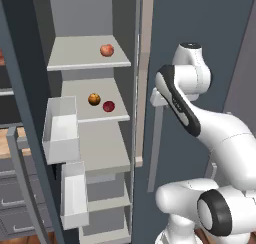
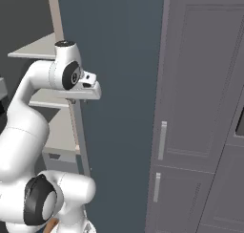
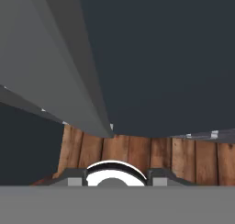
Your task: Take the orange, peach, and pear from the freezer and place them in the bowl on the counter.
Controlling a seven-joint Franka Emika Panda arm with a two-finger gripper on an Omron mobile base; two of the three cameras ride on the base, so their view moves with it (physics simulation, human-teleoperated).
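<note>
our gripper (image 3: 116, 179) faces the floor, its opening unreadable (nothing visibly held), since we haven't reached the orange (image 1: 94, 99) inside the open freezer (image 1: 90, 63).

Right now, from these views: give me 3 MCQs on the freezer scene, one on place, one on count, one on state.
1. Where is the orange?
A. top shelf, alone
B. second shelf, beside the crimson ball
C. in a door bin

2. How many round fruits sit on the freezer shelves?
A. one
B. three
C. five

3. What state is the freezer door in?
A. swung open
B. shut
C. taken off

Answers: 1 B, it lies just left of the crimson ball, one shelf below the pink ball. 2 B, one on the top shelf and two below. 3 A, the shelves and the white door bins show.
</note>
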